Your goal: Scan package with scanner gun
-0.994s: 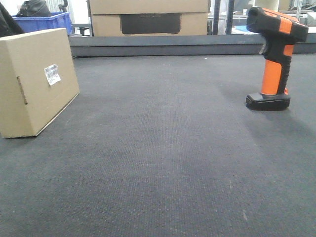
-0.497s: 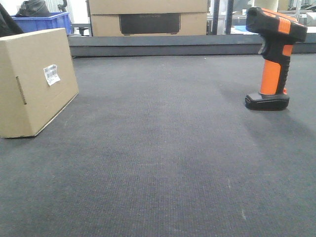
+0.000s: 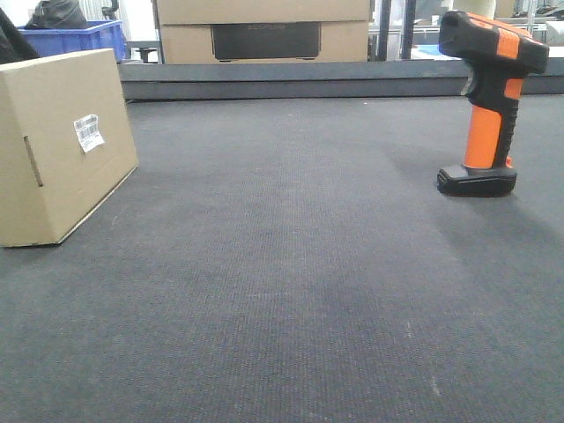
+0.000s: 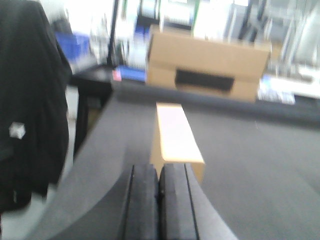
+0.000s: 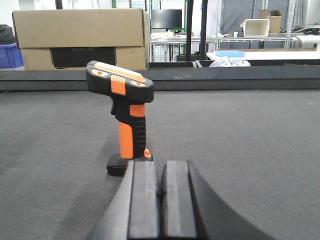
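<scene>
On the dark counter [image 3: 291, 291], the package [image 3: 66, 145] stands at the far left, upright, with its white label on the side facing the middle. The scanner gun [image 3: 487, 97] stands upright on its flat foot at the far right, well apart from the package. The left claw [image 4: 159, 197] is closed and empty, pointing at the package's narrow end. The right claw [image 5: 160, 200] is closed and empty too, with the scanner gun near in front of it.

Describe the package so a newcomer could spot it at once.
On the dark grey mat, look left in the front view, opposite the orange scanner gun. The package is the plain brown box with a small white barcode label; the wider box behind the mat has a dark panel instead.
</scene>
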You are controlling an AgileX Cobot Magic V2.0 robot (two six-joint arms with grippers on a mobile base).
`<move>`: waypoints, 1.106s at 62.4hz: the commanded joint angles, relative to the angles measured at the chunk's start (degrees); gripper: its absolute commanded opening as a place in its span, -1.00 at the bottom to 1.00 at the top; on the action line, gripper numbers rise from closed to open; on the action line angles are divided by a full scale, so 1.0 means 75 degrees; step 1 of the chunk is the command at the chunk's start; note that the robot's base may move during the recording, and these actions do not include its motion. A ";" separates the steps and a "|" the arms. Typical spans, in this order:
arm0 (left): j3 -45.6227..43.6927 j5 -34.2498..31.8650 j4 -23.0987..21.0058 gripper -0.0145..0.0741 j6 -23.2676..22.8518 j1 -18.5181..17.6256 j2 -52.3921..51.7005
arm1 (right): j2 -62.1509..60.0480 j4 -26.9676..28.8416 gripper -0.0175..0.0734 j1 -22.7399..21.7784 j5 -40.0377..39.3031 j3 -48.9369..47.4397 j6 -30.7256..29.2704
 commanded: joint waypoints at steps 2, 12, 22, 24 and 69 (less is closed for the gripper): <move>-0.1216 0.1705 -0.0097 -0.92 0.0393 -0.0014 0.0853 | -0.0014 0.0029 -0.99 -0.0044 -0.0140 0.0000 -0.0053; -0.2477 0.2051 -0.0080 -0.92 0.0488 -0.0014 0.2033 | -0.0014 0.0029 -0.99 -0.0044 -0.0140 0.0000 -0.0053; -0.2757 0.1168 -0.0080 -0.92 0.0488 -0.0014 0.2625 | -0.0014 0.0029 -0.99 -0.0044 -0.0140 0.0000 -0.0053; -0.2887 0.1209 -0.0080 -0.92 0.0488 -0.0014 0.2900 | -0.0014 0.0029 -0.99 -0.0044 -0.0140 0.0000 -0.0053; -0.8811 0.4264 0.1229 -0.92 -0.0754 -0.0845 1.0749 | -0.0014 0.0029 -0.99 -0.0044 -0.0140 0.0000 -0.0053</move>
